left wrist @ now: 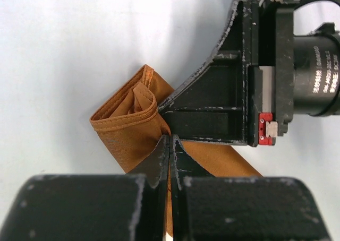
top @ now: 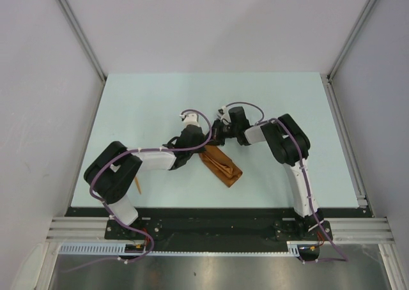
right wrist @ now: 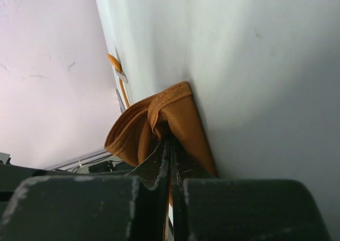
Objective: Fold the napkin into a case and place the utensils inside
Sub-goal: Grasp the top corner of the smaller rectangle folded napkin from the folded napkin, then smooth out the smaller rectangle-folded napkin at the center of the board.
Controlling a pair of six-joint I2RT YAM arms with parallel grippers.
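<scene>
While both grippers meet over the middle of the table, one orange stick-like utensil lies near-left, just beside the left arm's elbow and well apart from the cloth. Left gripper: jaws clenched, pinching the far end of the napkin. Napkin is a narrow layered strip, lying diagonally at table centre; the far end is bunched into a curled loop, the near-right end flat on the surface. Right gripper: jaws clamped tight on that same far end, its fingertips close against the left's.
</scene>
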